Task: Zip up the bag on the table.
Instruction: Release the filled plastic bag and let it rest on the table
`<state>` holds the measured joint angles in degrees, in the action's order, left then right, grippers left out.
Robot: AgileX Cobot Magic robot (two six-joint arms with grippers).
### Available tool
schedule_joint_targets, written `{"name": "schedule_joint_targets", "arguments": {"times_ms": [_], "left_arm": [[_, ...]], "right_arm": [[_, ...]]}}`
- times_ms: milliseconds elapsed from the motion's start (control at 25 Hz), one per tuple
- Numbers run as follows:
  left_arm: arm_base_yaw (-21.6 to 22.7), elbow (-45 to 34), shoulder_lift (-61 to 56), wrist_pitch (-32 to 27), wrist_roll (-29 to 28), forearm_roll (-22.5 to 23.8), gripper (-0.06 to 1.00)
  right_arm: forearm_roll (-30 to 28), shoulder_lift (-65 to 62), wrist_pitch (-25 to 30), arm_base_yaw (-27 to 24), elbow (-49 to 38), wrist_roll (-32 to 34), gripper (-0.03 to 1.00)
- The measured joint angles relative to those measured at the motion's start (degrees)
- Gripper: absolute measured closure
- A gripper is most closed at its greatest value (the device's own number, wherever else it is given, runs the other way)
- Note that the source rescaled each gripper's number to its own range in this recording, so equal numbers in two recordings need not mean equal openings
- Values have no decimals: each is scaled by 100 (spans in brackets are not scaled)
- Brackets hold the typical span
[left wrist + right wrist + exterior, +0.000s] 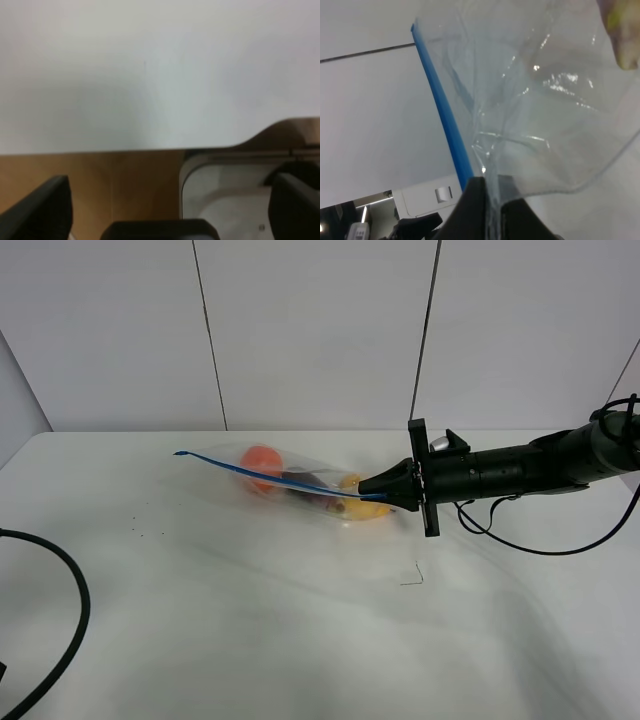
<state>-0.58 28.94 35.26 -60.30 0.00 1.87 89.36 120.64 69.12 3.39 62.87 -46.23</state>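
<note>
Clear plastic bag (300, 485) lies mid desk (250, 620), zip strip (270, 480) running 10 to 4 o'clock; right end effector (385, 495) pinched on its 4 o'clock end to anchor it; left end effector (165, 210) spread apart, off-desk

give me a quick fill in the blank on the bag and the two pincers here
The right pincer is shut on the bag's ____ zip strip.
The round fruit seen through the bag is ____ in colour.
The ____ pincer holds nothing and is off past the table edge.
The bag lies on a ____ table.

Missing words: blue; orange; left; white
</note>
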Motion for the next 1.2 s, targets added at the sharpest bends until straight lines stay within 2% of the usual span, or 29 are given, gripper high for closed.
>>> {"name": "schedule_joint_targets", "arguments": {"times_ms": [720, 1040, 1120, 1200], "left_arm": [[0, -26, -2874, 0, 46, 0, -6], [0, -26, -3547, -13, 46, -5, -6], [0, -26, -3555, -13, 46, -5, -6], [0, -26, -3555, -13, 46, -5, -6]], "right_arm": [[0, 0, 0, 0, 0, 0, 97], [-5, 0, 0, 0, 0, 0, 97], [-5, 0, 0, 0, 0, 43, 94], [-62, 0, -5, 0, 0, 156, 82]]}}
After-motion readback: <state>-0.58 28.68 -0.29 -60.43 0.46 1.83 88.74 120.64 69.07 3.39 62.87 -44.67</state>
